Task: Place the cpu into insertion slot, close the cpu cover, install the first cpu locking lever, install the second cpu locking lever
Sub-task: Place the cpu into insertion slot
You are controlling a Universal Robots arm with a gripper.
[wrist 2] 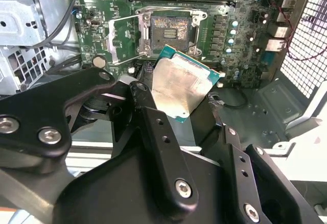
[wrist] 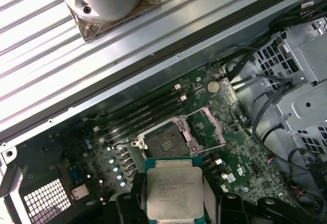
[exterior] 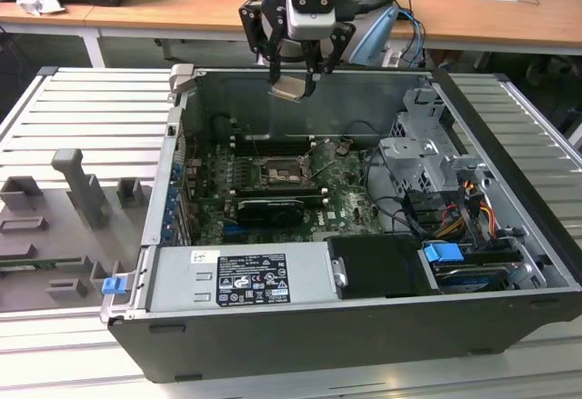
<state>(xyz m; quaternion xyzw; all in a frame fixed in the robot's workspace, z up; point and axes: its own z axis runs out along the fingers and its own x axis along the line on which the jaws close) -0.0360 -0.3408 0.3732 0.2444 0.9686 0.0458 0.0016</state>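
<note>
Pinching the cpu (wrist 2: 181, 89) by its side edges between the fingers (wrist 2: 153, 127) of the gripper (exterior: 293, 79), clamped tight. Hanging tilted over the open case (exterior: 364, 326), well above the bare socket (wrist: 166, 143), with the cpu cover (wrist 2: 118, 40) flipped up beside it. Can't see the chip's back edge, tucked behind the fingers. Can't make out the print on its top either.

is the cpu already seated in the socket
No: in the first wrist view the cpu is gripped in the tool above the board, and the socket lies open and empty.
</note>
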